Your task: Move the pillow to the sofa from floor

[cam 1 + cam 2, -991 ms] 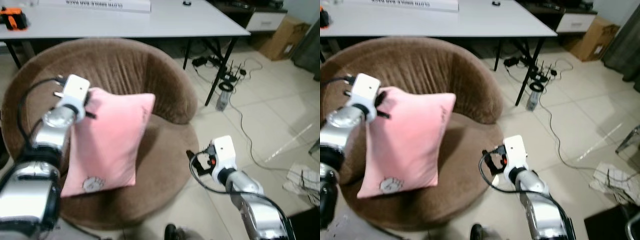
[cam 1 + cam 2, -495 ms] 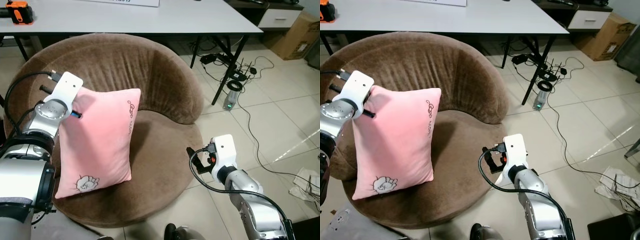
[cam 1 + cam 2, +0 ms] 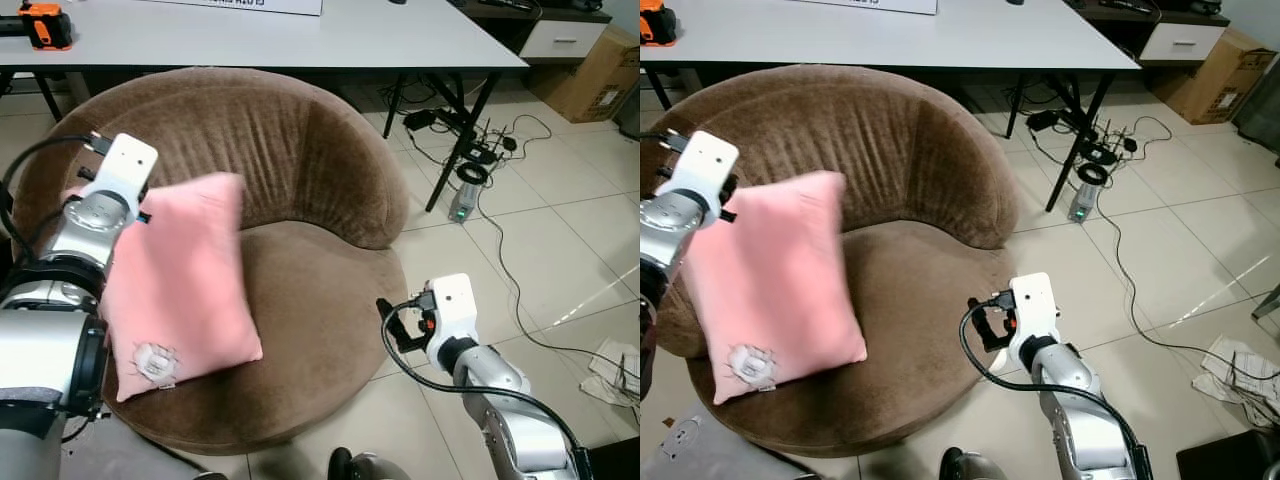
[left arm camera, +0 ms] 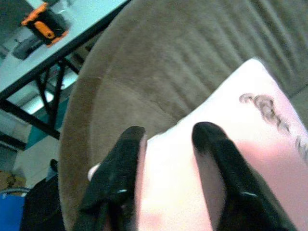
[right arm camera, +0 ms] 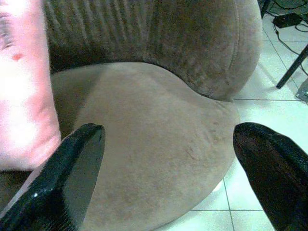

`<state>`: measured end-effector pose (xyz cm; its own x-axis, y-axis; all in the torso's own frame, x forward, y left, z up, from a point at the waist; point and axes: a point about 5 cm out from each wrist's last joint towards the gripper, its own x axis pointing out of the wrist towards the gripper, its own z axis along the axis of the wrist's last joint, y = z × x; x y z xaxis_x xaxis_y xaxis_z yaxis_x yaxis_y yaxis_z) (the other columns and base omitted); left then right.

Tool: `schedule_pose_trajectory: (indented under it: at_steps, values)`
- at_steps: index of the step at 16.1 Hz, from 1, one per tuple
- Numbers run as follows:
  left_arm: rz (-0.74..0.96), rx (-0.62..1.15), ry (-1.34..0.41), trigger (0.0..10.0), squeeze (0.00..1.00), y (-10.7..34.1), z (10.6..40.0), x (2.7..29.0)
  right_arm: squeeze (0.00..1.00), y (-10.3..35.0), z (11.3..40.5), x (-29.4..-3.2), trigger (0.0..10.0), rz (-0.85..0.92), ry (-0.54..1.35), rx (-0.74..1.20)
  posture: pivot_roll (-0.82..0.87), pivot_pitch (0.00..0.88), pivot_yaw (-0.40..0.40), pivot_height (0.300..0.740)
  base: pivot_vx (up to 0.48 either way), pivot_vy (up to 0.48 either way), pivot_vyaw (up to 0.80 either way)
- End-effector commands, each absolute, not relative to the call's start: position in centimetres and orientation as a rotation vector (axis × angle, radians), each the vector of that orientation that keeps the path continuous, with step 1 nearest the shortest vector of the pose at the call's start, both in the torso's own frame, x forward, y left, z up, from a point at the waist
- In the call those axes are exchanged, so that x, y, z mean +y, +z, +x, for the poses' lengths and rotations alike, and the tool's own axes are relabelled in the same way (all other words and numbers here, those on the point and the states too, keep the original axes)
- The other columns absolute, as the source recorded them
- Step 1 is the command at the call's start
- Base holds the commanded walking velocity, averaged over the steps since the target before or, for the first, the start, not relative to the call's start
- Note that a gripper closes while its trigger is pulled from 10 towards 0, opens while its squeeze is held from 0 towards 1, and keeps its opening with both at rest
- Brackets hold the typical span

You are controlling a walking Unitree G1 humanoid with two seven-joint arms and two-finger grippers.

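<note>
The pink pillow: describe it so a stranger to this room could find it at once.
Find the round brown velvety sofa before the white table. On its seat's left side leans a square pink pillow, its top edge between the left hand fingers. It is the one pink thing.

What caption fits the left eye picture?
Left gripper lets go of the pink pillow on the brown sofa.

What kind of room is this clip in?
Probably a living room that doubles as a workspace: a round brown sofa chair with a pink pillow on it, a white table behind, and cables with a router on the tiled floor.
</note>
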<state>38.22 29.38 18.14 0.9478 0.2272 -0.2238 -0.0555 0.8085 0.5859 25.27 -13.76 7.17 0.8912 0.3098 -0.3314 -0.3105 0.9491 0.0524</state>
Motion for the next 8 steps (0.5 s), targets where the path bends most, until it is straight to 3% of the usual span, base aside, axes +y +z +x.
schedule_pose_trajectory:
  at_steps: [1, 2, 4, 8]
  values:
    - [0.612, 0.249, 0.193, 10.0, 1.00, 19.9, 38.6, 29.7, 0.30, 7.3, 25.2, -14.3, 10.0, -0.002, 0.309, 0.345, -0.10, 0.073, -0.086, 0.740, 0.000, 0.000, 0.00]
    - [0.611, 0.236, 0.206, 10.0, 1.00, 20.5, 38.8, 29.8, 0.31, 7.3, 25.1, -14.3, 10.0, -0.003, 0.308, 0.346, -0.09, 0.069, -0.084, 0.740, 0.000, 0.000, 0.00]
    - [0.587, 0.216, 0.205, 10.0, 0.00, 21.2, 39.0, 29.6, 0.31, 7.5, 25.2, -14.2, 10.0, -0.005, 0.306, 0.324, -0.09, 0.062, -0.080, 0.740, 0.000, 0.000, 0.00]
    - [0.493, 0.192, 0.080, 10.0, 0.00, 19.3, 39.4, 26.9, 0.33, 7.9, 25.9, -14.6, 10.0, -0.041, 0.277, 0.285, -0.09, 0.048, -0.080, 0.740, 0.000, 0.000, 0.00]
